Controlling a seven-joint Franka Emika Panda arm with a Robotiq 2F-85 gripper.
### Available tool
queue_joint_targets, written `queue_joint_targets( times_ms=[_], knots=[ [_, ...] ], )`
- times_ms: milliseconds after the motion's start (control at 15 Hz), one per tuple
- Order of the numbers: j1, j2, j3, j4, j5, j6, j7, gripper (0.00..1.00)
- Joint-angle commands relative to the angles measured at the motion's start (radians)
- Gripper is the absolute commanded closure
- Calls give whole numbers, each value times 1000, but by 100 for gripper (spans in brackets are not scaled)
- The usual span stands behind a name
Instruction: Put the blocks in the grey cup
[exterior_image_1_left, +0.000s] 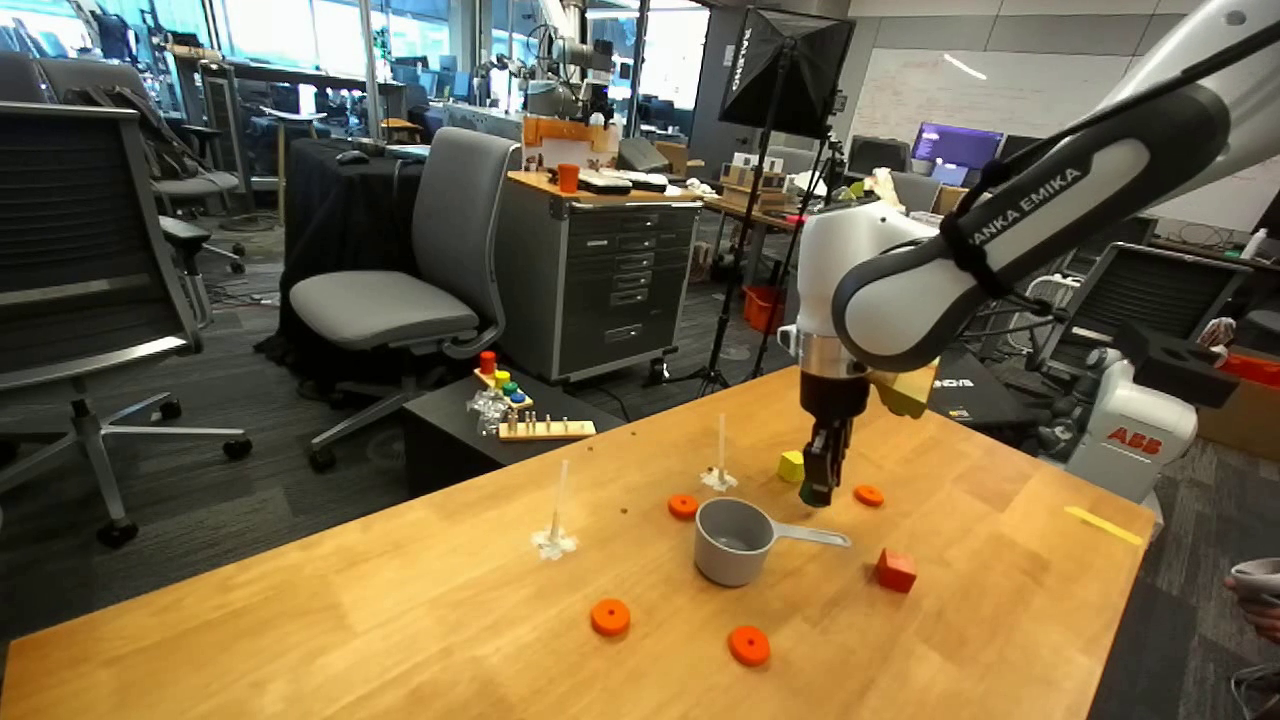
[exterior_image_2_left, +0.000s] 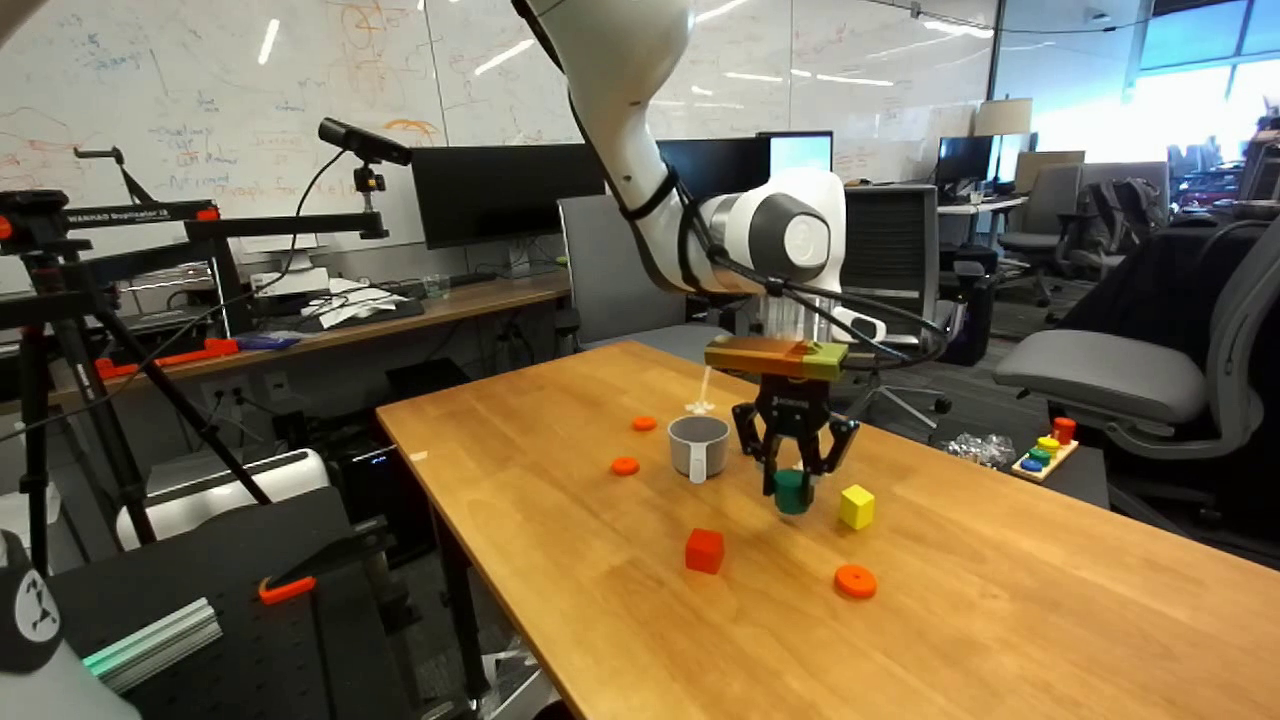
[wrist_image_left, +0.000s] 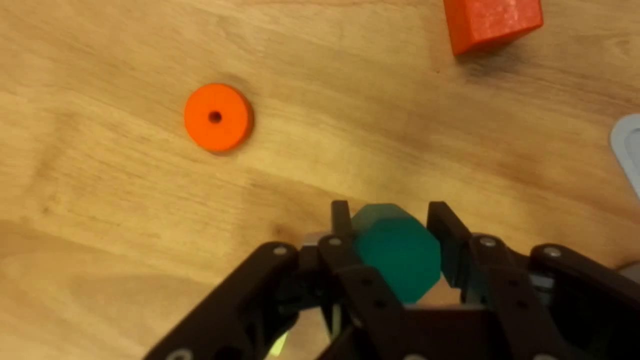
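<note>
The gripper (exterior_image_2_left: 789, 487) had its fingers clamped on the green block (wrist_image_left: 399, 259), near the grey cup (exterior_image_1_left: 726, 557). The red block (exterior_image_1_left: 895, 571), yellow block (exterior_image_2_left: 857, 507) and orange discs (exterior_image_1_left: 611, 617) lay on the table (exterior_image_1_left: 400, 620), outside the cup.

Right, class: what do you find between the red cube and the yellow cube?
The claw, holding the faceted green block, hangs between the red cube and the yellow cube; both exterior views show it.

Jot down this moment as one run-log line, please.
tool: closed on green block | grey cup: upright on table | red block, yellow block: on table, outside cup | next, probably: green block into cup
</note>
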Motion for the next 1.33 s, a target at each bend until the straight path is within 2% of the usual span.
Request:
queue_joint_targets(
  times_ms=[0,400,600,933,1267],
  knots=[
    [-5,-163,33,-72,10,24,6,83],
    [18,-365,112,-136,50,37,5,83],
    [58,-405,134,-193,33,49,19,83],
    [119,-366,130,-237,-19,66,38,83],
    [134,-281,118,-198,-55,72,39,83]
  ],
)
